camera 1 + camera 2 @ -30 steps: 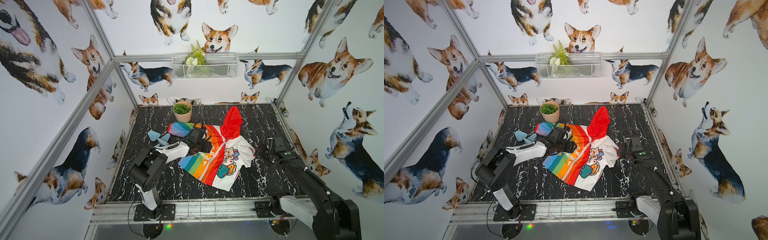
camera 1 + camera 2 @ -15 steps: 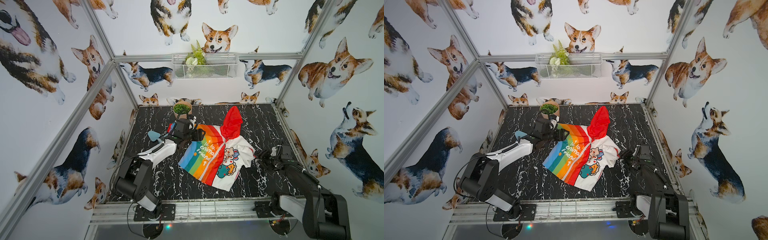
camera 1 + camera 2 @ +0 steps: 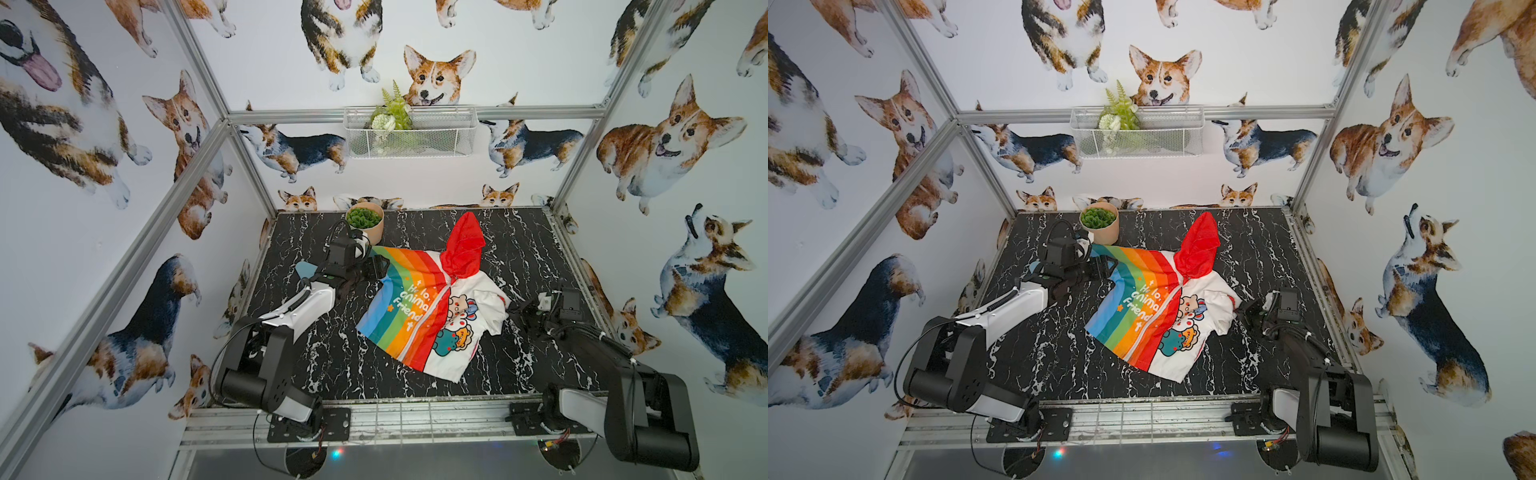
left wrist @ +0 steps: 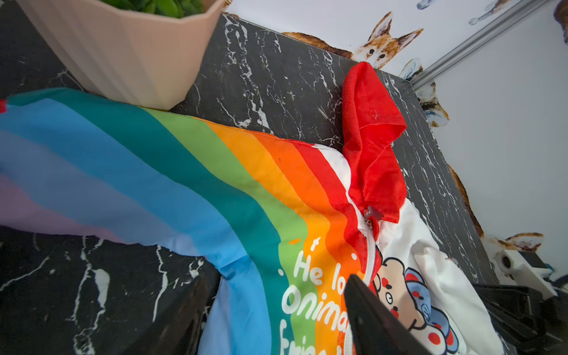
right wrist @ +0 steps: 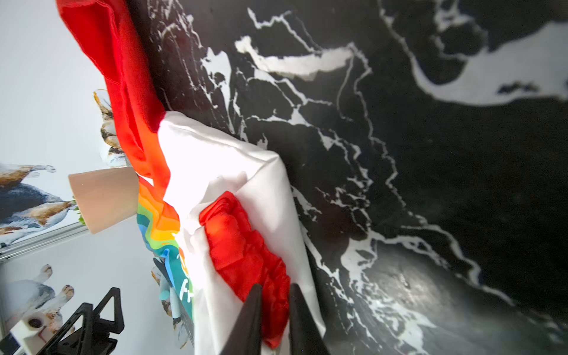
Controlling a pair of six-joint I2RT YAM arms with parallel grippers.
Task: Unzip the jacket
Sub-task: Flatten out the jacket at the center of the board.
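Sole legible marking: white lettering (image 3: 417, 300) printed on the rainbow half of the jacket (image 3: 397, 330), at 9 o'clock of the zipper (image 3: 435, 322) in both top views. Its three stacked lines read "H lo," "anima" and "Friend", with a fold breaking the first word. In the left wrist view the same lines read "He lo", "Onima" and "Fri", with their ends hidden.

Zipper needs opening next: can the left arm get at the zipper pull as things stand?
Probably yes. The left gripper is open by the jacket, whose zipper pull lies uncovered just below the red hood, nothing between them.
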